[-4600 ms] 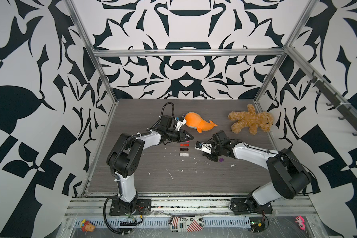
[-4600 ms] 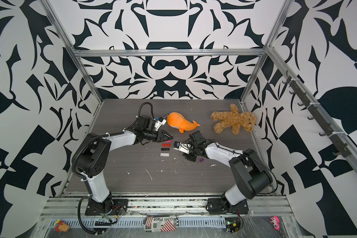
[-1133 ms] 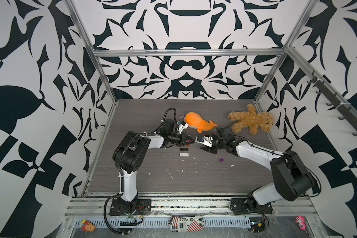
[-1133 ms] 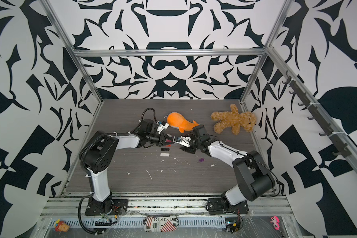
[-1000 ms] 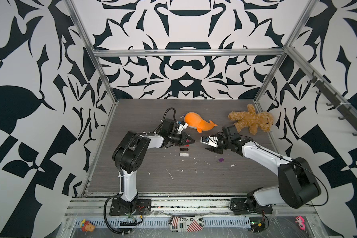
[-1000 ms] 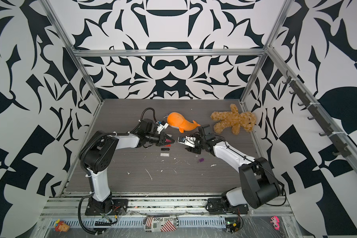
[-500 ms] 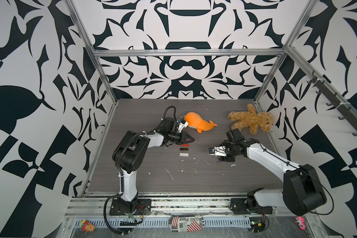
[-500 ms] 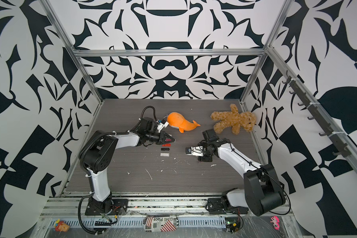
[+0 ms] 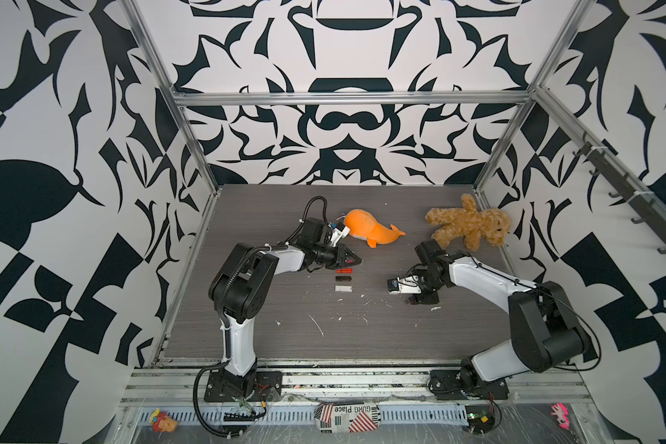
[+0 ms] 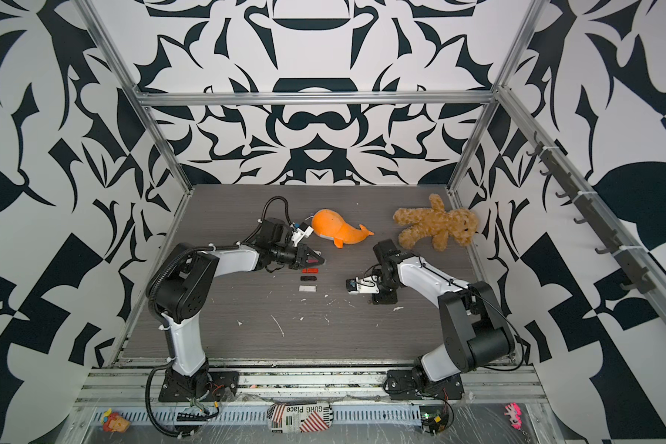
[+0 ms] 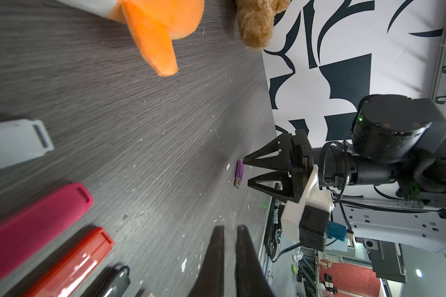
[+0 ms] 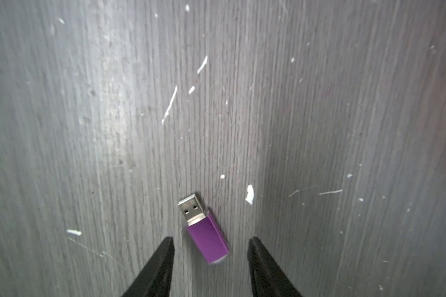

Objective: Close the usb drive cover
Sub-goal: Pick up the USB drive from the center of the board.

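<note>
With right claw [image 12: 211, 238] spread astride small purple USB stick [image 12: 204, 228] with bare metal plug, low centre of frame on grey worktop [image 12: 113, 102], and left claw [image 11: 230, 227] pressed together: lower squarely, pinch purple body only.

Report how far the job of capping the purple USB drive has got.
Done: nothing yet; the purple drive lies on the table with its metal plug bare. In hand: the right gripper is open, jaws either side of the drive's back end, not gripping. The left gripper is shut on a pale sliver, possibly the cover. Left: grasp the drive, fit the cover.
</note>
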### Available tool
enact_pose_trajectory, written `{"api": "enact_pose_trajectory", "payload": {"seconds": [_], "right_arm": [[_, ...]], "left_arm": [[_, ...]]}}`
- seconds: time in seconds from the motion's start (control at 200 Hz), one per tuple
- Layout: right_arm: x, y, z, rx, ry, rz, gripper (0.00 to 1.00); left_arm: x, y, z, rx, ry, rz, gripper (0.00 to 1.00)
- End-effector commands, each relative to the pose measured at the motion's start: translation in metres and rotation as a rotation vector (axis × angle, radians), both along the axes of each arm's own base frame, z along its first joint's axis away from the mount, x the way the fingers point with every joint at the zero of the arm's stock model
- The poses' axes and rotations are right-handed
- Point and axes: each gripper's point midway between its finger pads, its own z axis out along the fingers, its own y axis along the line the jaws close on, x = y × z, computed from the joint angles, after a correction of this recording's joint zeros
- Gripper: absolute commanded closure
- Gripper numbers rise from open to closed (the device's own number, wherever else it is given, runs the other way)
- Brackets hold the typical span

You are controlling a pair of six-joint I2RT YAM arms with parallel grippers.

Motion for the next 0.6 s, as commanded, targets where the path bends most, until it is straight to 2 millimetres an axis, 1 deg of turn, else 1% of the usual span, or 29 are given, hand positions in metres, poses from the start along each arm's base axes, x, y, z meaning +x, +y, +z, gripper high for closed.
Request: {"api": "enact_pose_trajectory", "payload": {"seconds": [0.0,0.165,0.29,0.415,0.595], "right_arm": [[0.004,-0.009,-0.007,-0.045,-0.023,0.000,0.51],[0.010,-0.009,-0.015,-0.057,-0.035,0.013,0.54],[0.008,-0.007,-0.019,-0.050,0.001,0.016,0.58],[0.001,-0.005,-0.021,-0.037,0.032,0.018,0.66],[-0.003,-0.002,-0.022,-0.023,0.080,-0.022,0.77]], "left_arm": [[0.003,0.001,0.006,-0.011,-0.012,-0.009,0.93],[0.005,-0.001,0.006,-0.016,-0.009,-0.014,0.93],[0.007,0.001,0.006,-0.018,-0.010,-0.011,0.93],[0.008,0.006,0.006,-0.016,-0.007,-0.001,0.93],[0.011,0.011,0.007,-0.017,-0.007,0.013,0.93]]}}
